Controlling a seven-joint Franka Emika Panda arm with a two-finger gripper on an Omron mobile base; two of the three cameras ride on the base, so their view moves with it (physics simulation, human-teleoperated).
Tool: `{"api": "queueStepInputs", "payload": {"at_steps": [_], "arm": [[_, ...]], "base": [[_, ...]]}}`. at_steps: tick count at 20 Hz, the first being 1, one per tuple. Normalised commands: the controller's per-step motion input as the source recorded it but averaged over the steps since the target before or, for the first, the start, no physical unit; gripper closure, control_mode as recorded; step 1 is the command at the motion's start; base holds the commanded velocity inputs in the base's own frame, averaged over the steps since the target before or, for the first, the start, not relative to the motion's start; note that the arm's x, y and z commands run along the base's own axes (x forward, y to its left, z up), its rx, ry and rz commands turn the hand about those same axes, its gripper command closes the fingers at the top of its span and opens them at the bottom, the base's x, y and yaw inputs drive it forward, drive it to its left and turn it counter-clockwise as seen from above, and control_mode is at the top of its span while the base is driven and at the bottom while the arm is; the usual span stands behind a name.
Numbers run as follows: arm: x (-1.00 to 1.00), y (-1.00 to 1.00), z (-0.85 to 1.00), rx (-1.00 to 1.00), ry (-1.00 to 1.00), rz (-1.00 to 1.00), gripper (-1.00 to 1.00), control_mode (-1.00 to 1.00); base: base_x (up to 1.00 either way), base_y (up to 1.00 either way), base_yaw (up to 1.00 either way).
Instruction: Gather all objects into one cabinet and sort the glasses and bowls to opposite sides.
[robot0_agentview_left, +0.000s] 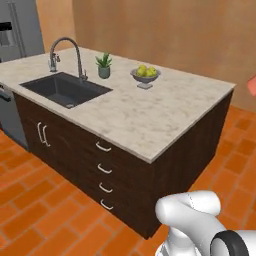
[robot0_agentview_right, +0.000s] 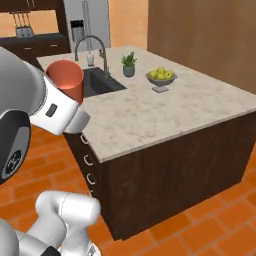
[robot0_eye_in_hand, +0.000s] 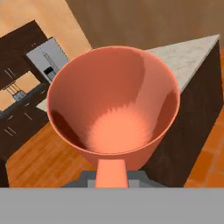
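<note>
One red mug (robot0_eye_in_hand: 113, 109) sits clamped in our gripper (robot0_eye_in_hand: 112, 175), its mouth facing the hand camera, carried in the air beside the kitchen island (robot0_agentview_right: 165, 107); which cabinet it heads for we cannot tell.

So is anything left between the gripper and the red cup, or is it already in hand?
Nothing stands between them: the gripper is shut on the red cup, carried open side up beside the kitchen island. No cabinet to put it in can be picked out from here.
</note>
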Motion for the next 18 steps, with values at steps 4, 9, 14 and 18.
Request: {"api": "queueStepInputs", "payload": {"at_steps": [4,9,14,18], "arm": [[0.0,0.0,0.0,0.0,0.0,0.0,1.0,1.0],[0.0,0.0,0.0,0.0,0.0,0.0,1.0,1.0],[0.0,0.0,0.0,0.0,0.0,0.0,1.0,1.0],[0.0,0.0,0.0,0.0,0.0,0.0,1.0,1.0]], "base": [[0.72,0.63,0.59],[0.71,0.7,0.59],[0.68,0.81,0.51],[0.82,0.64,0.37]]}}
